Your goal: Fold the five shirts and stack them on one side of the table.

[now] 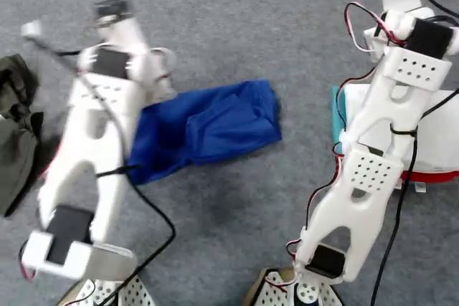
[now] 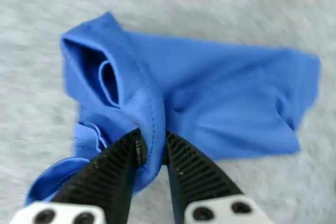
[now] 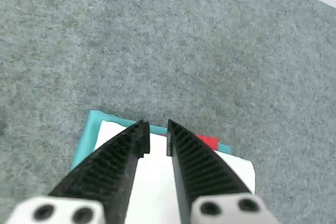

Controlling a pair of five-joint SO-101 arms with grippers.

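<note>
A blue shirt lies crumpled and partly folded in the middle of the grey table. My left gripper is shut on a bunched fold of the blue shirt at the shirt's left end, and it appears in the high view at that edge. My right gripper hovers over a folded white shirt that tops a stack at the table's right side. Its fingers are close together with nothing between them. A teal layer and a red layer show under the white one.
A dark green shirt lies rumpled at the table's left edge. The right arm stretches over the stack's left part. Bare grey felt lies in front of and behind the blue shirt.
</note>
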